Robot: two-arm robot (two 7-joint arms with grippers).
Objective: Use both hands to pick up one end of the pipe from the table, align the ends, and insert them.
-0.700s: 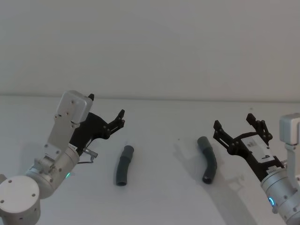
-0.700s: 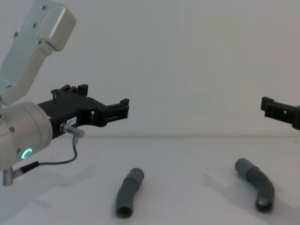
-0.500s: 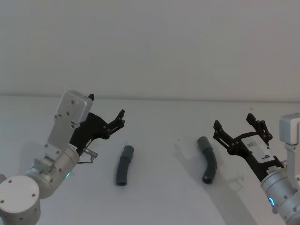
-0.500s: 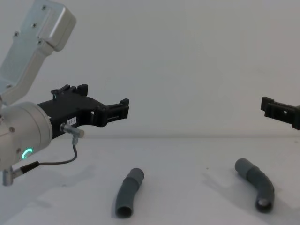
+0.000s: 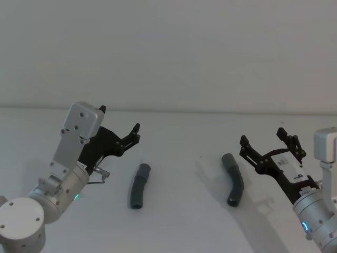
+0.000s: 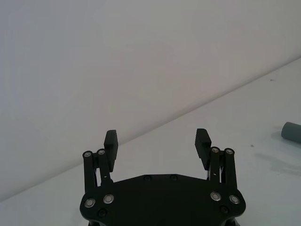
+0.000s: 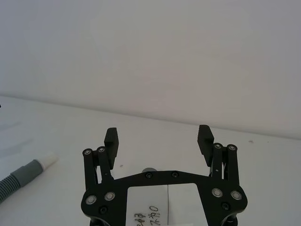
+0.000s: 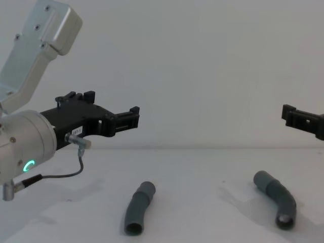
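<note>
On the table between my grippers: two untouched pipe pieces

My left gripper point(image 5: 119, 120) hangs above the table point(image 5: 184, 226), jaws spread wide, empty. The left pipe piece point(image 5: 138, 186) lies just to its right and lower, long axis near-to-far. My right gripper point(image 5: 262, 138) is equally open and empty, with the bent right pipe piece point(image 5: 234, 185) just to its left, also lying near-to-far. Each arm is nearer its own piece, so I judge each should drop inward onto it.
</note>
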